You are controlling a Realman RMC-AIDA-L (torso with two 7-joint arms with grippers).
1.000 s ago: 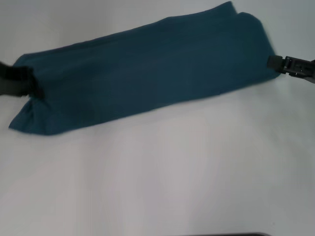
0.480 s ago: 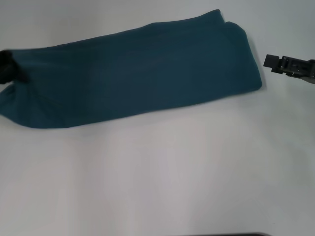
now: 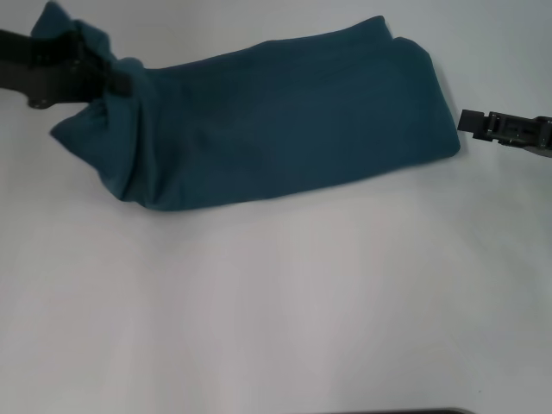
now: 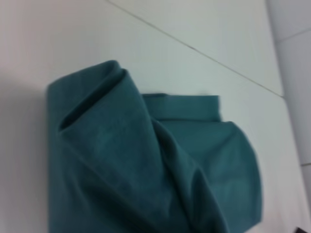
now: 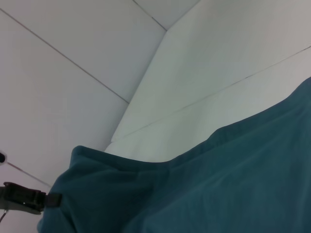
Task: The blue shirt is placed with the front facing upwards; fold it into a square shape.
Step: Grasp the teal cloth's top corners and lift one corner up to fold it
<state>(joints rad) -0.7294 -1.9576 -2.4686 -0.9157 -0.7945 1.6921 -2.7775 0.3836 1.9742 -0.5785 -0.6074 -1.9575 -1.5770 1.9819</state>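
The blue shirt [image 3: 293, 121] lies on the white table as a long folded strip running from left to upper right. Its left end is bunched and raised, with my left gripper [image 3: 116, 79] shut on it at the far left. The left wrist view shows that bunched end of the shirt [image 4: 146, 170] hanging in thick folds. My right gripper [image 3: 470, 121] sits just off the strip's right edge, apart from the cloth. In the right wrist view the shirt [image 5: 218, 179] fills the lower part, and the left gripper [image 5: 24, 200] appears far off at its other end.
The white table [image 3: 276, 302] stretches bare in front of the shirt. A dark edge [image 3: 397, 411] shows at the bottom of the head view. White wall panels [image 5: 73, 58] rise beyond the table in the right wrist view.
My left gripper has lifted the shirt's left end and carried it inward toward the right, bunching it. The right gripper came off the right edge a second ago and stays beside it.
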